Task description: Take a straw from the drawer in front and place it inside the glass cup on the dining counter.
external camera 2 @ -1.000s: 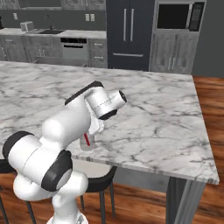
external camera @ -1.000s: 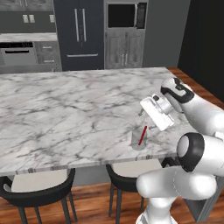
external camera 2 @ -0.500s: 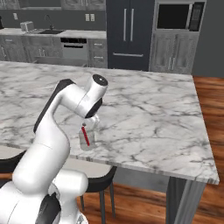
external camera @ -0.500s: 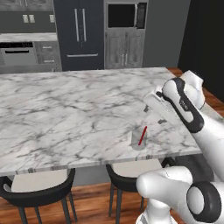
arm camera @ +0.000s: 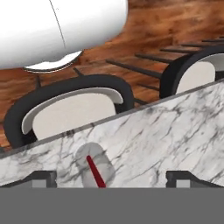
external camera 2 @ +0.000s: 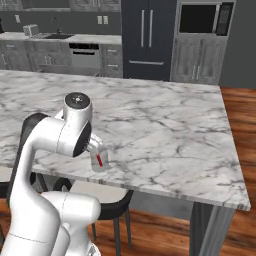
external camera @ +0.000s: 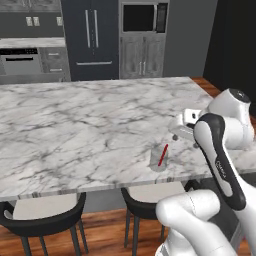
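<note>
The red straw (external camera: 163, 155) leans inside the glass cup (external camera: 159, 159), just below the spread, empty fingers (arm camera: 39, 178).

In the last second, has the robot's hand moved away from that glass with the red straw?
No. The hand is still above the glass cup. The cup sits unmoved near the dining counter front edge, straw inside.

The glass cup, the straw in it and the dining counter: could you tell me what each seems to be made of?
The glass cup looks like clear, colourless glass: the marble and the straw show through its wall. The straw seems to be plastic, a uniform, opaque bright red, though its finish is too small to judge. The dining counter looks like polished white marble, with irregular grey veining across a smooth slab.
</note>
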You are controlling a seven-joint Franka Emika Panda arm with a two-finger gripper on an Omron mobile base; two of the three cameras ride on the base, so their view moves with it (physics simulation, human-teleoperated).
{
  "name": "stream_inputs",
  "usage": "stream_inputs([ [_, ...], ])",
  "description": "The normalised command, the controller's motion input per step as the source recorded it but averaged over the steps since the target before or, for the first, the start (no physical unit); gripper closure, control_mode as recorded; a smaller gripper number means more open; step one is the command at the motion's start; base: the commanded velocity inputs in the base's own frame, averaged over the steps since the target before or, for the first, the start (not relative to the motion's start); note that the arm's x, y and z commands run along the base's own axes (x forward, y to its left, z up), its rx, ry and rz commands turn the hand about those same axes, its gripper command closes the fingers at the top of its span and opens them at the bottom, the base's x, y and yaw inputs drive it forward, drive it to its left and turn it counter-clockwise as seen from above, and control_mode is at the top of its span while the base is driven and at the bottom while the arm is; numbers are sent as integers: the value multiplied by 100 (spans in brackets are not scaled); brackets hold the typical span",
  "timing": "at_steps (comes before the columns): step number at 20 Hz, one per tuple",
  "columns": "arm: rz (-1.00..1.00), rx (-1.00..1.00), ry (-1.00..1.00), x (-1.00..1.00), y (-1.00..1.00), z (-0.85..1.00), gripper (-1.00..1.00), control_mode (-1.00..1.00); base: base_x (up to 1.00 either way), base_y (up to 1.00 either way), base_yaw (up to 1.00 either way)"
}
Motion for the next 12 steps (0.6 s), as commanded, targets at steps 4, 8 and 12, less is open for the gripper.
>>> stream_inputs([
  [4,20,-10,2,-28,2,25,-100,-100,0,0,0],
  [8,15,-8,5,-37,7,16,-100,-100,0,0,0],
  [12,7,-10,9,-32,20,14,-100,-100,0,0,0],
])
